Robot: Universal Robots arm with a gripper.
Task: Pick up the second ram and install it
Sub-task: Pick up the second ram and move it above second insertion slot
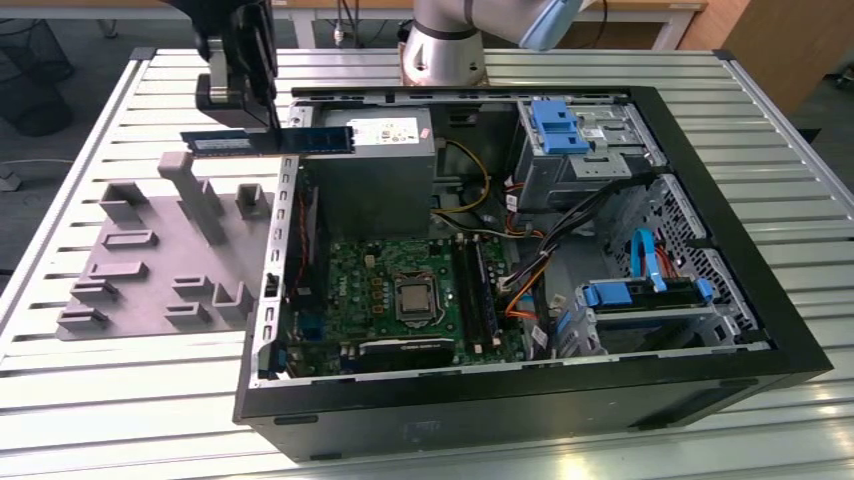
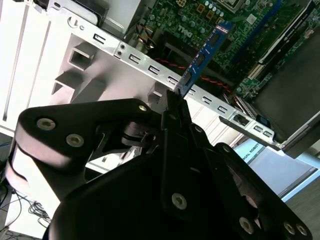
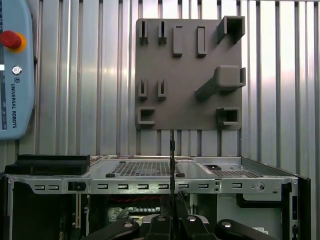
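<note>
Gripper (image 1: 263, 128) first: its two black fingers are pinched shut on the memory stick (image 1: 320, 140), gripping it near the middle of its length. In the exterior view the stick hangs level in the air, standing on its long edge, blue-green with dark chips and a small pale label. In the second wrist view the stick (image 2: 205, 52) juts out past the closed fingertips (image 2: 172, 107); in the first wrist view it (image 3: 171, 147) shows edge-on as a thin dark line above the gripper (image 3: 171, 212).

Right under the stick is the metal side wall (image 1: 286, 210) of the open computer case (image 1: 534, 405), on the exterior view's left. The stick touches neither the wall nor anything inside. Its far end sits in front of the grey box (image 1: 380, 175) at the back of the case. Lower down inside lies the green circuit board (image 1: 380, 275) with its long black slots (image 1: 471, 290).

Beyond the wall, outside the case, the grey plastic holder (image 1: 147, 265) with upright posts lies flat on the slatted metal table (image 1: 134, 400). A pale blue control pad (image 3: 15, 75) with a red button lies farther off.
</note>
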